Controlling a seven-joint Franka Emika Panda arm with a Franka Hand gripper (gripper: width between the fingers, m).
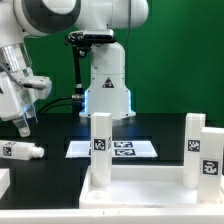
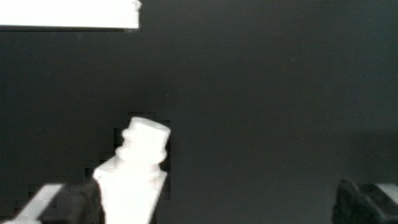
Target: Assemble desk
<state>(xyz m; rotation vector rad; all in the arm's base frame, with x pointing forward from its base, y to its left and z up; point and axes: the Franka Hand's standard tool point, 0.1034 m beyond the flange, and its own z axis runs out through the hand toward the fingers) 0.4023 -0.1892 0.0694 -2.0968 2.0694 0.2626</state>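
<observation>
Nearest the ext. cam: desk tabletop (image 1: 140, 185) flat on the black bench (image 1: 60, 175), w/ three tagged legs upright, one (image 1: 101, 145) near its left corner, two (image 1: 200, 150) at ext. view's right. Loose leg (image 1: 22, 151) lies at ext. view's left, below the claw (image 1: 24, 126). Claw's fingers (image 2: 128, 190) spread wide, gripping nothing. Marker board (image 1: 112, 148) lies behind.

The desk's tabletop panel (image 1: 150, 188) is plain white, and the three legs standing at its corners, one (image 1: 100, 135) at the exterior view's left and two (image 1: 203, 148) at the right, are white with black-and-white square tags. A loose white leg (image 1: 22, 151) lying off the desk's left edge carries a similar tag. The marker board (image 1: 113, 148) behind the desk's far edge is white with black tags, on a black table (image 1: 55, 170) before a green backdrop (image 1: 185, 50).
</observation>
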